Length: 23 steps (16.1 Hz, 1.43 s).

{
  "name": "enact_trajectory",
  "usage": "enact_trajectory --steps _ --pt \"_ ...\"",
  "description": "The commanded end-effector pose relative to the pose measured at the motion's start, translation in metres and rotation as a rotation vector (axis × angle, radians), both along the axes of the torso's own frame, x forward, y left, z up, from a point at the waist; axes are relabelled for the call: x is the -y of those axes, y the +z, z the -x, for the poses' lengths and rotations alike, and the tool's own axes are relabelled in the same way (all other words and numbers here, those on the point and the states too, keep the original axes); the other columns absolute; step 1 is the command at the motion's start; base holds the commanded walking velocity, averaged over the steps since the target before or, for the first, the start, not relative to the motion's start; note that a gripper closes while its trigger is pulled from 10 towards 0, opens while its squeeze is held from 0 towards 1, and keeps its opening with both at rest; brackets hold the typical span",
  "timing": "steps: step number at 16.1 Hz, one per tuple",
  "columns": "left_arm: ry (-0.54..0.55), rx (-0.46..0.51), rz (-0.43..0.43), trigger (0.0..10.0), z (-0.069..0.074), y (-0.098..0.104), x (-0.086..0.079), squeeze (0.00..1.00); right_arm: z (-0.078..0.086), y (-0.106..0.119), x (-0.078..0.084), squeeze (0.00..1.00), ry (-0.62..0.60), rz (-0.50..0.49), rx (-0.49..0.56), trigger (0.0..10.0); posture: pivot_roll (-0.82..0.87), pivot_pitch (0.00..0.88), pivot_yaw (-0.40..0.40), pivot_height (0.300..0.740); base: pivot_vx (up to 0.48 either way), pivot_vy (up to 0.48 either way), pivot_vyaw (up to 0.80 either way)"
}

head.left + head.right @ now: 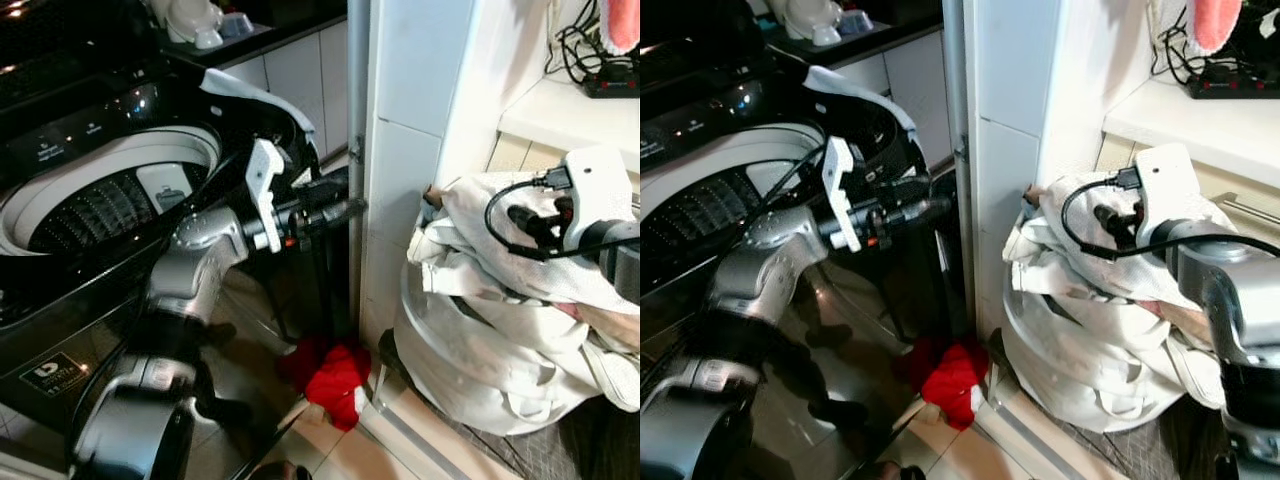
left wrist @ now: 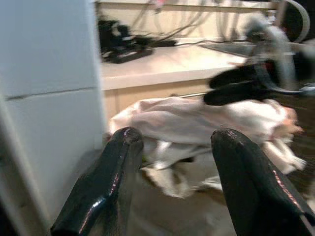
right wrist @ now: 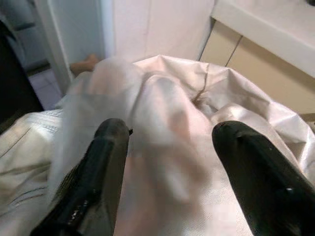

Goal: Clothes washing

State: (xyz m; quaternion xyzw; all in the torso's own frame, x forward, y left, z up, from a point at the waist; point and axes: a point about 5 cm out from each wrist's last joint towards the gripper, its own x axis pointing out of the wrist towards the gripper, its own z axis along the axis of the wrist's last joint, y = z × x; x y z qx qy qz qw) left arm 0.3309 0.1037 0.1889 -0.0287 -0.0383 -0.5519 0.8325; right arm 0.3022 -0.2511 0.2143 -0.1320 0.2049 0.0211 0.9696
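White laundry (image 1: pixel 500 300): heaped in a pale basket (image 1: pixel 450 385) on the floor, against the foot of the tiled pillar (image 1: pixel 400 150), below the front edge of a counter (image 1: pixel 570 120). Piled well above the basket's rim, folds draped over its sides. Judged soft, limp and light per piece, though bulky and likely tangled as a mass; prone to trail or snag on lifting. Best taken at a raised ridge or bunched fold on top of the heap, pinched deep enough to gather several layers.

Right gripper (image 3: pixel 170 142): poised directly over the top of the heap, fingers spread wide, cloth seen between them but not yet pinched. Nothing held.

Left gripper (image 2: pixel 172 142): raised in the gap between washer and pillar, pointed toward the basket, fingers apart and empty. Well short of the heap.

Red garment (image 1: pixel 330 375): crumpled on the floor tiles at the pillar's foot, just beside the basket, between it and the washer. Also soft and light; easy to miss.

Washing machine (image 1: pixel 100 190): top-loading, at the robot's left, lid up, drum open. A white cloth (image 1: pixel 250 95) hung over its far rim.

Counter: cables and a power strip (image 1: pixel 610 80) at its back edge; something pink (image 1: pixel 622 25) hung above.

Judged stage: loading begun or about to begin; first grasp on the heap pending.
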Motion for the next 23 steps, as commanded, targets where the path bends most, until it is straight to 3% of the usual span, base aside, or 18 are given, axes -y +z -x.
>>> enact_trajectory --steps 1,5,6,9,10,11,20,23 --pt "-0.01 0.007 -0.028 10.0 0.011 -0.001 0.005 0.0 -0.008 -0.003 0.004 1.0 0.018 0.033 0.002 10.0 -0.11 0.0 0.115 0.74 0.0 0.0 0.0" --pt "0.006 -0.028 -0.052 10.0 0.026 -0.009 0.007 0.0 -0.019 -0.021 0.014 1.0 0.033 0.058 -0.036 10.0 -0.11 0.0 0.112 0.74 0.0 0.0 0.0" --pt "0.004 -0.039 -0.054 10.0 0.03 -0.01 0.009 0.0 -0.023 -0.027 0.013 0.0 0.083 0.026 -0.058 10.0 -0.11 0.0 0.112 0.74 0.0 0.0 0.0" --pt "-0.031 -0.057 -0.079 10.0 0.041 -0.011 0.014 0.0 -0.027 -0.036 0.012 0.0 0.157 -0.089 -0.118 10.0 -0.1 0.0 0.096 0.74 0.0 0.0 0.0" --pt "-0.029 -0.058 -0.08 10.0 0.041 -0.011 0.014 0.0 -0.028 -0.037 0.013 0.0 0.153 -0.101 -0.123 5.4 -0.09 0.0 0.094 0.74 0.0 0.0 0.0" --pt "-0.02 -0.059 -0.081 10.0 0.042 -0.01 0.013 0.0 -0.029 -0.038 0.016 0.0 0.129 -0.12 -0.119 0.0 -0.09 0.0 0.091 0.74 0.0 0.0 0.0" --pt "-0.049 -0.07 -0.082 10.0 0.047 -0.007 0.015 0.0 -0.034 -0.032 0.022 0.0 0.121 -0.177 -0.082 0.0 -0.1 0.0 0.098 0.74 0.0 0.0 0.0" --pt "-0.05 -0.072 -0.074 10.0 0.047 -0.007 0.016 0.0 -0.035 -0.027 0.021 0.0 0.123 -0.271 -0.053 0.0 -0.1 0.0 0.099 0.74 0.0 0.0 0.0"
